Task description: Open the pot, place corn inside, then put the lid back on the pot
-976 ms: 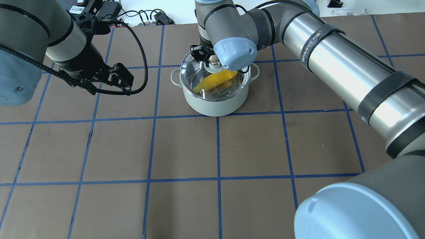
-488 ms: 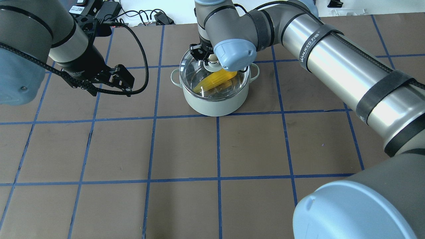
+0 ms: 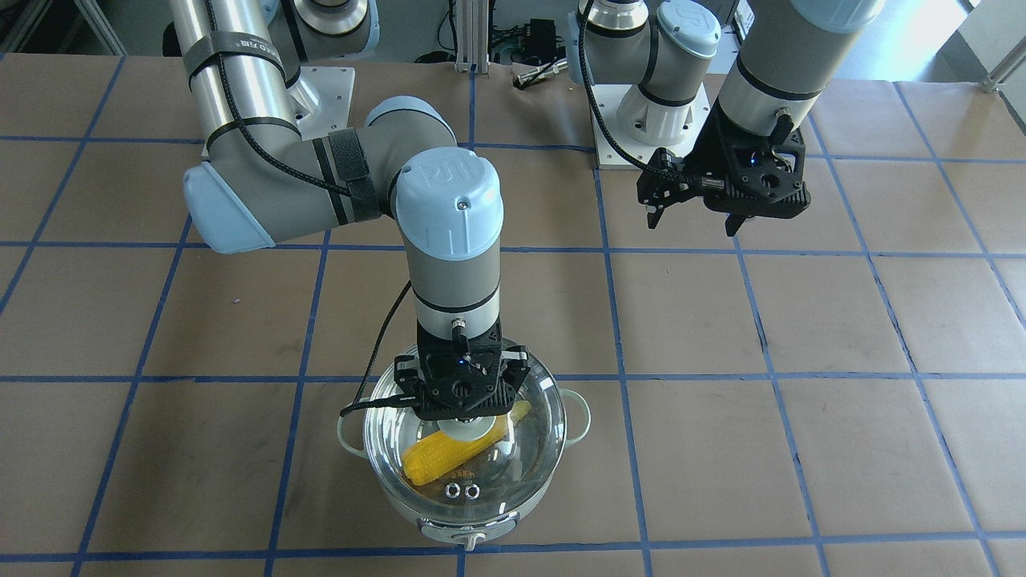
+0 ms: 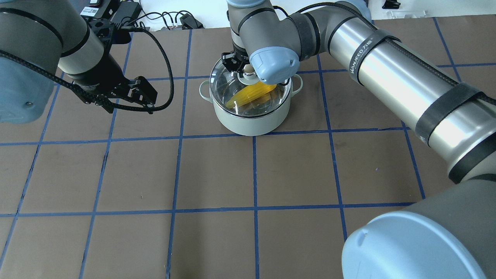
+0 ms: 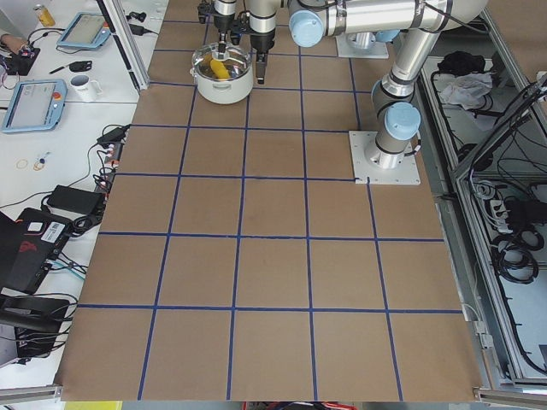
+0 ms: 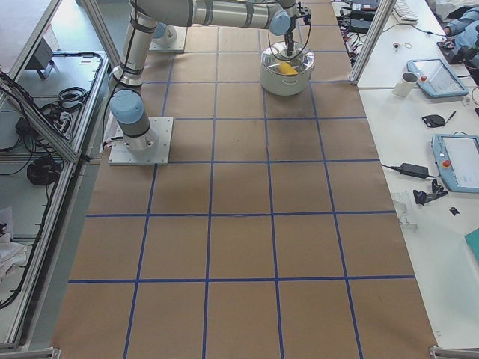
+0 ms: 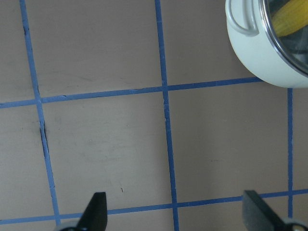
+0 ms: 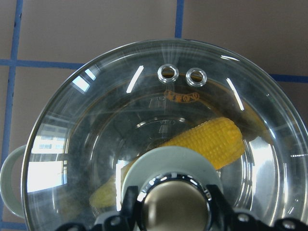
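Observation:
The pale grey-green pot [image 4: 252,121] stands at the table's far middle; it also shows in the front view [image 3: 449,525]. The yellow corn [image 4: 251,94] lies inside it, seen through the glass. The clear glass lid [image 4: 231,83] sits on the pot's rim. My right gripper [image 4: 248,69] is straight above it, its fingers closed on the beige ball knob [image 8: 174,204]. The wrist view shows the lid [image 8: 96,120], its vent rings and the corn [image 8: 211,142] below. My left gripper [image 4: 150,97] is open and empty, above the table left of the pot.
Brown table cover with a blue tape grid [image 4: 254,170]. Cables and power bricks [image 4: 182,19] lie past the far edge. The left wrist view shows the pot's side and loop handle [image 7: 238,21] at its top right corner.
The left arm has hardly moved. The right gripper stays at the lid's knob, and the lid and corn have not visibly moved.

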